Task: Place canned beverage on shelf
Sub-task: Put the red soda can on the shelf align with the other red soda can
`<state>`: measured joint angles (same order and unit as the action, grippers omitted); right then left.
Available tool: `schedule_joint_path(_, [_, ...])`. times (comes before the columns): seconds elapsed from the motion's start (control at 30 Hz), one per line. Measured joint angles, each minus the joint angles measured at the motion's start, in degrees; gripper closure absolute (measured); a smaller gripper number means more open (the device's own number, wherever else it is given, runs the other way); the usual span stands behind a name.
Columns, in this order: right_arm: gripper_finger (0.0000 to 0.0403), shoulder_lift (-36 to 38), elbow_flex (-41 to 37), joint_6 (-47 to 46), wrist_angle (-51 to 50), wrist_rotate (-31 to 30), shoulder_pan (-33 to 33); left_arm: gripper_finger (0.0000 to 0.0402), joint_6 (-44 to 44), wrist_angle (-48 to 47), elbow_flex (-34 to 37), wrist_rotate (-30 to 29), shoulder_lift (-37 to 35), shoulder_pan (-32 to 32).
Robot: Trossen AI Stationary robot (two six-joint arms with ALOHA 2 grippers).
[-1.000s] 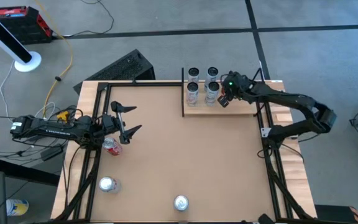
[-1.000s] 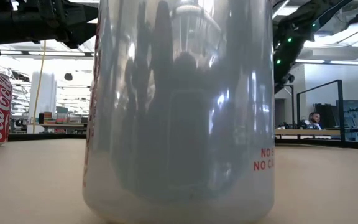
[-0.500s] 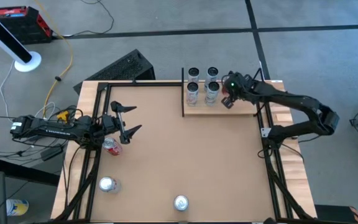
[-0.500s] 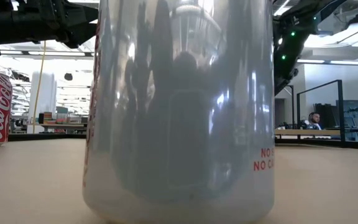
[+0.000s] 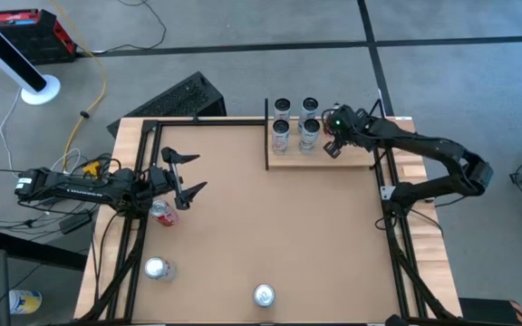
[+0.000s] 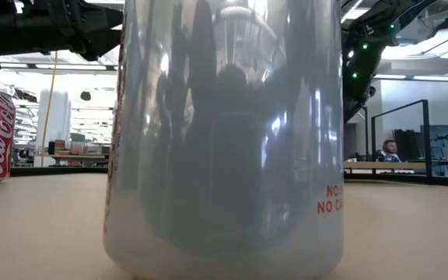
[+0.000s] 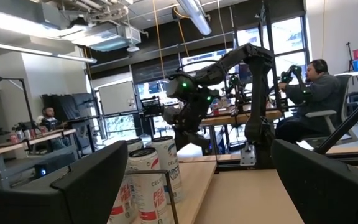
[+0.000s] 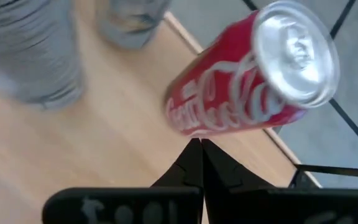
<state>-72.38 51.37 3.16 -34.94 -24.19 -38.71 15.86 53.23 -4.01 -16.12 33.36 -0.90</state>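
The shelf (image 5: 352, 159) is a pale wood plank with a black rail (image 5: 267, 136) at the table's far right. Several silver cans (image 5: 308, 133) stand on it. A red Coca-Cola can (image 8: 247, 87) is on the plank next to them, but my right gripper hides it in the high view (image 5: 332, 148). My right gripper (image 8: 201, 148) is shut, its tips right at this can's side. My left gripper (image 5: 185, 174) is open and empty at the table's left. Just beside it, toward the table's near edge, stands another red can (image 5: 163, 213). My right gripper's shut fingertips (image 8: 197, 155) stand at the red can's side wall near its bottom end (image 8: 188, 124). They come from above, slanting down. I cannot tell whether they touch it. The can's bottom end is on the shelf plank and its silver top (image 8: 297, 53) points away from the fingers.
Two silver cans stand near the table's front edge, one at the left (image 5: 157, 268) and one in the middle (image 5: 264, 294). The middle one fills the low view (image 6: 224, 140). Black frame rails (image 5: 397, 244) run along the table's sides. People sit in the room beyond (image 7: 309, 93).
My right gripper has shifted a little toward the table's right edge along the shelf, staying at the red can. My left arm has kept still.
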Motion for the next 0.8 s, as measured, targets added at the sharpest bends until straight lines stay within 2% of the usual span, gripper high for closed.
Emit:
schedule_joint_path(0.33, [0.0385,0.07,0.0,0.33,3.5,-3.74,-0.45,0.0016,0.37,-0.21,0.0,-1.18,0.0,-0.01])
schedule_joint_path(0.47, [0.0385,2.23,0.0,-1.7,-2.5,3.69,1.45,0.0016,-0.48,-0.87,0.0,-1.2,0.0,-0.01])
schedule_joint_path(0.6, [0.0383,7.03,-0.02,-8.7,-11.39,14.91,6.55,0.0016,-1.86,-2.51,0.0,-2.2,0.01,0.0])
schedule_joint_path(0.7, [0.0381,11.6,-0.28,-14.23,-14.53,21.67,13.2,0.0016,-3.68,-3.95,0.0,-2.95,0.02,-0.01])
schedule_joint_path(0.8, [0.0381,16.04,-2.83,-17.85,-11.11,22.65,22.15,0.0016,-9.34,-6.62,0.0,-6.62,0.0,-0.01])
